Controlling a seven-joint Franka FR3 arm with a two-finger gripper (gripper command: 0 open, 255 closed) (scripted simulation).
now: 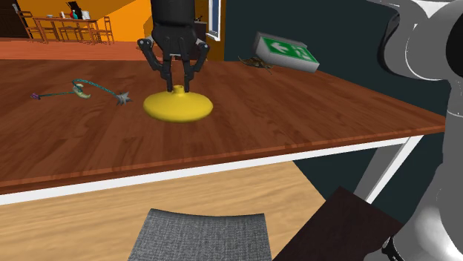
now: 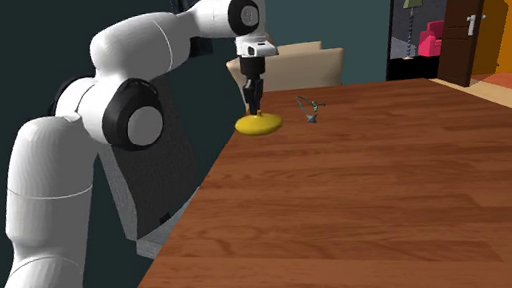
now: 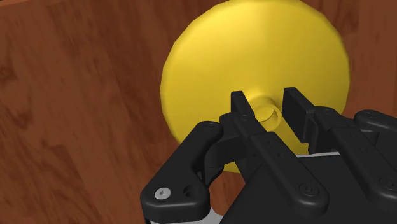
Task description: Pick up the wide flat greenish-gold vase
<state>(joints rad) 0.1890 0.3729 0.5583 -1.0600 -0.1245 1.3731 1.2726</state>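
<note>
The yellow, wide, flat vase (image 1: 178,106) sat upright on the wooden table (image 1: 297,111), well in from its white-trimmed edge. The black gripper (image 1: 179,87) hung straight above the vase, pointing down. In the wrist view its two fingers (image 3: 240,105) stood narrowly apart on either side of the vase's short neck (image 3: 267,116). One seemed to brush the neck and a thin sliver of yellow showed beside the other, so the grip did not look closed yet.

The neck was a small, round, smooth target, which looked like the main risk. If the fingers closed off-centre, the neck could squirt sideways and the low body could skate across the wood. A grip taken too high on the rim might let the wide, heavy base tip or slip out during the lift.

A spiked, chained thing (image 1: 81,90) lay close by the vase's side, towards the shoulder view's left. A green-and-white sign (image 1: 286,52) stood far behind the vase. Neither seemed likely to get in the way.
</note>
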